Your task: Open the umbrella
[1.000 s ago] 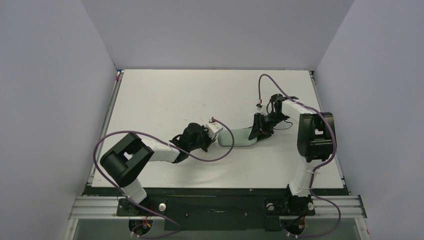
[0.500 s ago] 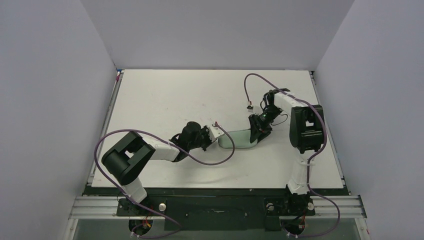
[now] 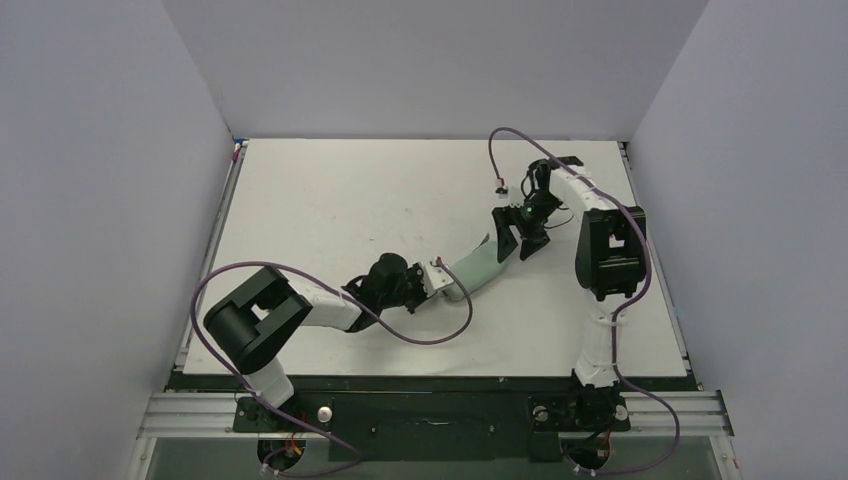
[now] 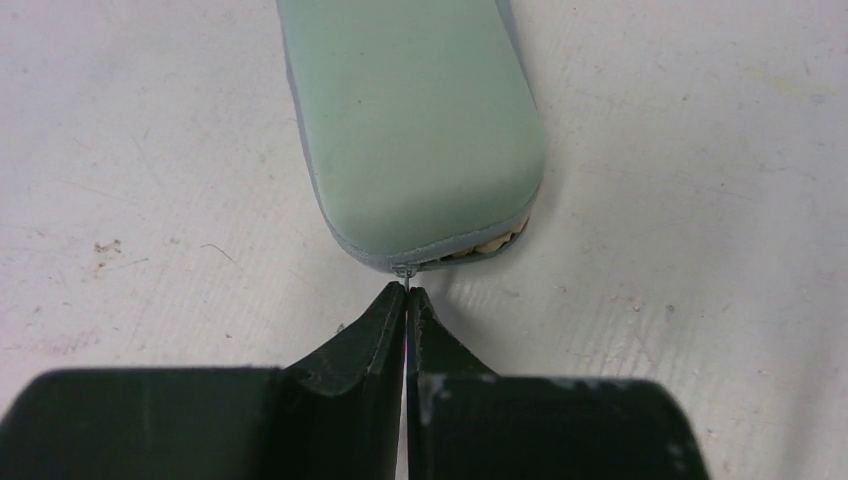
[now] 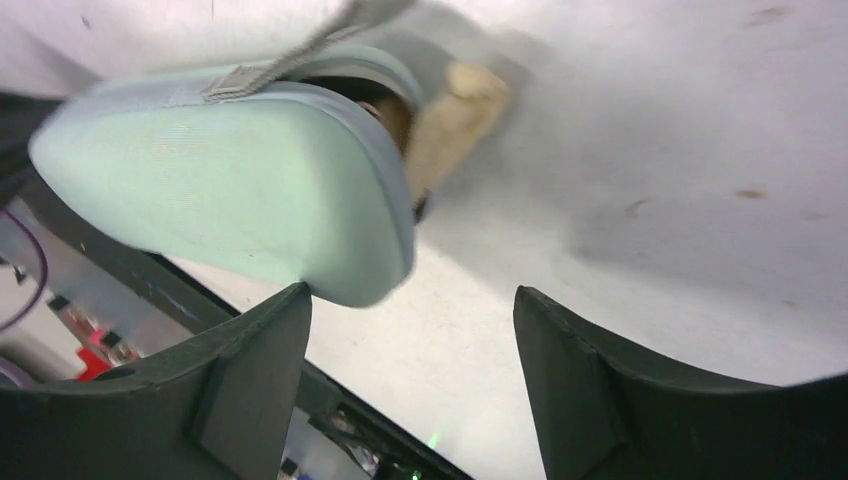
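Top view with both wrist views. The umbrella [image 3: 473, 268] lay bundled in its mint-green pouch [image 4: 415, 120] on the table [image 3: 330, 200], right of centre, its long axis running from 8 o'clock to 2 o'clock. The left gripper [image 3: 447, 285] sat at the 8 o'clock end, clenched, its tips [image 4: 405, 295] meeting at the pouch's end seam (whether a thin pull was nipped between them could not be told). The right gripper [image 3: 517, 243] stood at the 2 o'clock end with its jaws spread wide and nothing between them; in its own view [image 5: 410, 310] the pouch [image 5: 220, 170] hung just clear of the fingers. That end gaped, showing the tan handle [image 5: 460, 110] at 1 o'clock of the pouch's rounded corner, with a grey strap [image 5: 290, 55] above.

Step in hand, as judged: unsheathing, an early stage, with the canopy not yet free. The next move probably called for the right jaws to close on the exposed handle, not on the fabric, and draw toward 2 o'clock while the left end was anchored. A grip taking in the fabric risked dragging the whole bundle.
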